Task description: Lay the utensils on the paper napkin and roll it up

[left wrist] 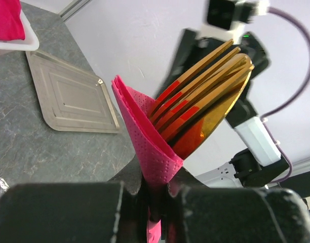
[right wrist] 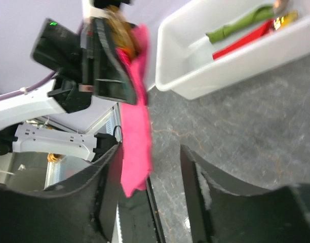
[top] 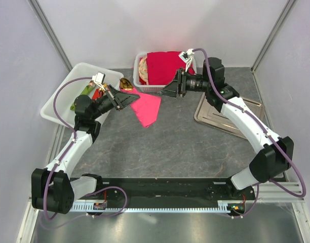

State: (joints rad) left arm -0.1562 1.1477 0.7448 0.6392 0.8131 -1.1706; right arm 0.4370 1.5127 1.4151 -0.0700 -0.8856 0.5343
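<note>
One dimpled magenta paper napkin (left wrist: 145,139), folded cone-like, wraps the utensils (left wrist: 208,83), at least three shiny gold pieces. The left gripper (left wrist: 157,195) pinches it above the counter (top: 170,147); the right gripper (right wrist: 150,164) stands open nearby

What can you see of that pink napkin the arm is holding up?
The napkin is thin magenta-pink paper with a fine dotted texture, wrapped loosely like a cone around the gold utensils, whose tops stick out. The left hand pinches its lower part. From above, a loose flap trails from the hand over the grey table; whether it touches is unclear.
</note>
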